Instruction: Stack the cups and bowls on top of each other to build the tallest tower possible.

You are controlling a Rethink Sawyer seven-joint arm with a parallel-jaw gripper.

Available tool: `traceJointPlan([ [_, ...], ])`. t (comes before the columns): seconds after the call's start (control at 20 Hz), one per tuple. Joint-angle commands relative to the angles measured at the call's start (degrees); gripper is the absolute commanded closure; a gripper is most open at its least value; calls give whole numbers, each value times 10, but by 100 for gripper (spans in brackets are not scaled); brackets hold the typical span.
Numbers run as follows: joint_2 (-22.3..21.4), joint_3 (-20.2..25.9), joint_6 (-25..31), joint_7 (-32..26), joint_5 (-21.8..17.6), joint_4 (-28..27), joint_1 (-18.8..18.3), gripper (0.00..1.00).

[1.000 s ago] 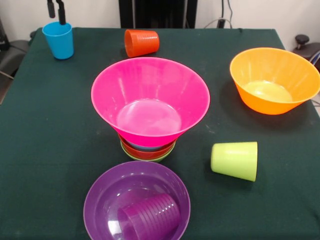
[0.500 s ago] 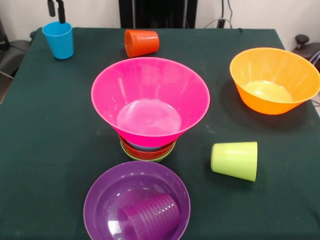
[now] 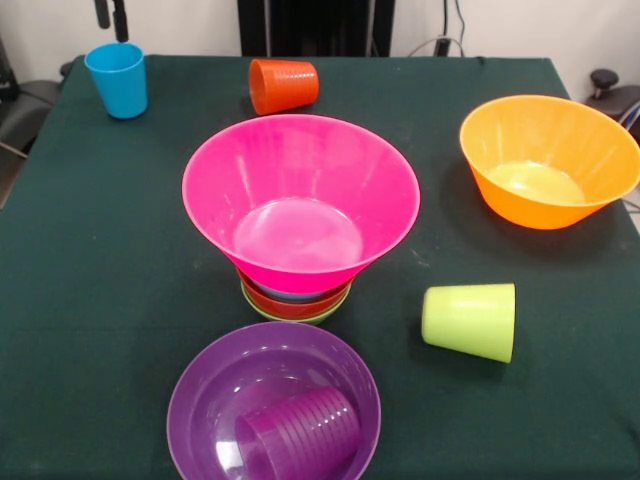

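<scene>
Gripper [image 3: 111, 20] cut off above blue cup [image 3: 117, 80].

A bench [image 3: 90, 260] covered with a dark green cloth [image 3: 560, 400] fills most of the view. Behind its far edge runs a pale wall [image 3: 500, 25], with a cable [image 3: 440, 45] hanging near the far right corner. A black knob-shaped object [image 3: 603, 80] sits just off the bench's right edge.
</scene>
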Motion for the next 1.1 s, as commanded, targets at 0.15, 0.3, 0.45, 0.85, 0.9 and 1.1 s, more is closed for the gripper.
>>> traceJointPlan([
  [0.15,36,53,-23,31,-35,27,19,0],
  [0.3,52,51,-38,37,-35,20,26,0],
  [0.45,71,55,-51,36,-39,11,24,0],
  [0.85,91,48,-58,33,-49,2,21,0],
  [0.9,93,49,-58,33,-50,0,20,0],
  [1.1,97,56,-50,28,-53,-6,13,0],
])
